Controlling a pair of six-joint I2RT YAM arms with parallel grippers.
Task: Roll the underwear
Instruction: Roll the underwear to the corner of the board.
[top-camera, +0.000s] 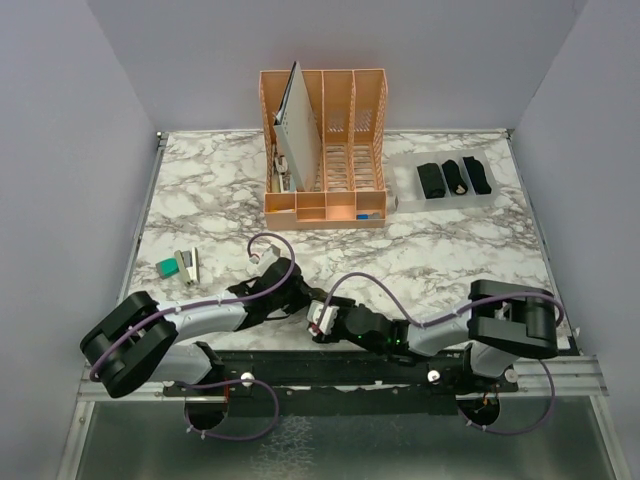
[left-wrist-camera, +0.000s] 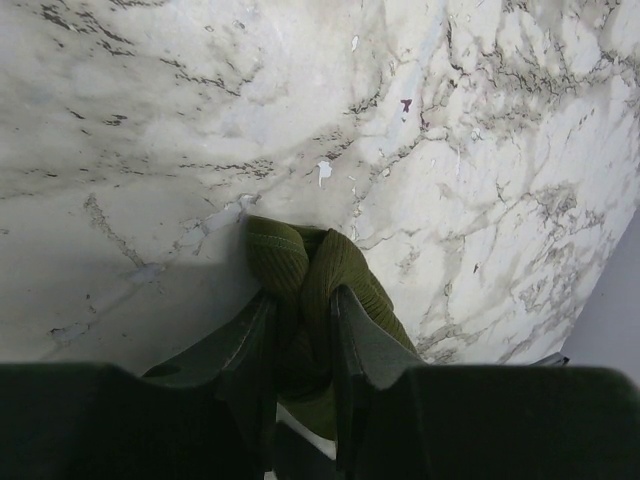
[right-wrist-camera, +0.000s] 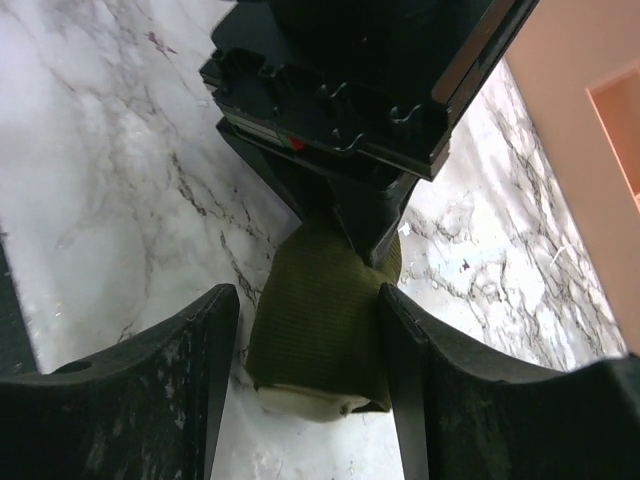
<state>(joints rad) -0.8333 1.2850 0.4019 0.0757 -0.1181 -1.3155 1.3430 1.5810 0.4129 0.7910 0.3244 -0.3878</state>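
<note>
The olive-green underwear (left-wrist-camera: 322, 262) is a short ribbed roll lying on the marble table near the front edge. My left gripper (left-wrist-camera: 300, 297) is shut on one end of it. In the right wrist view the roll (right-wrist-camera: 318, 325) shows its cream waistband at the near end. My right gripper (right-wrist-camera: 308, 298) is open and straddles the roll; the right finger is against it and the left finger is apart from it. In the top view the two grippers, left (top-camera: 303, 300) and right (top-camera: 322, 322), meet and hide the roll. Three black rolled underwear (top-camera: 454, 178) lie at the back right.
The black rolls lie in a clear tray (top-camera: 403, 192). A peach file organiser (top-camera: 325, 150) holding a grey board stands at the back centre. A small teal block (top-camera: 167, 267) and a small white object (top-camera: 188, 263) lie at the left. Grey walls enclose the table.
</note>
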